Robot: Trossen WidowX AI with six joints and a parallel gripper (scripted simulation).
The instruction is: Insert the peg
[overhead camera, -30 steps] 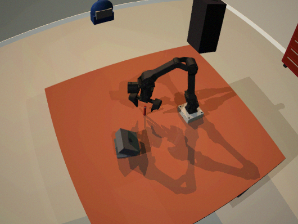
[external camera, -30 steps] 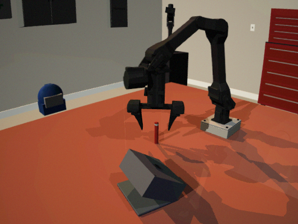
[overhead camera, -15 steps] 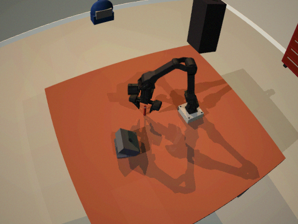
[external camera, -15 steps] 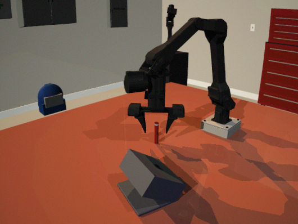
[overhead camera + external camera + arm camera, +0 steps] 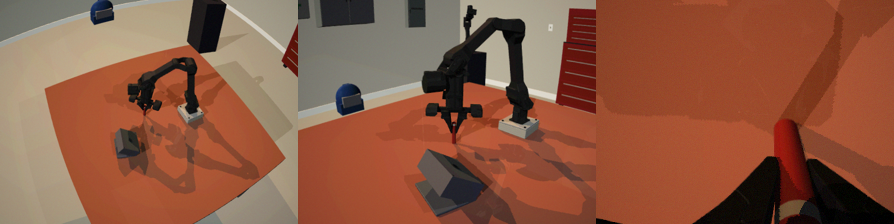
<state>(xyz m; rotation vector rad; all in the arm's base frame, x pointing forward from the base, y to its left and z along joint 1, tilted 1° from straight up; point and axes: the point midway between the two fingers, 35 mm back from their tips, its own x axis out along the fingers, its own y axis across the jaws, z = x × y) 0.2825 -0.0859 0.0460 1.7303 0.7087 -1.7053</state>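
In the top view, taking the peg as the clock centre, the sloped block (image 5: 123,143) (image 5: 438,171) sits at 7 o'clock on the orange table (image 5: 81,155) (image 5: 354,169) (image 5: 671,165). Its hole (image 5: 130,139) (image 5: 456,166) is unfilled. At the centre, the red peg (image 5: 144,112) (image 5: 454,138) (image 5: 788,137) stands upright, lower end at the table. The claw (image 5: 144,108) (image 5: 454,131) (image 5: 790,167) is nearly closed, pointing down, clamped on the peg's upper portion. The pale base (image 5: 181,113) (image 5: 504,128) is at 3 o'clock.
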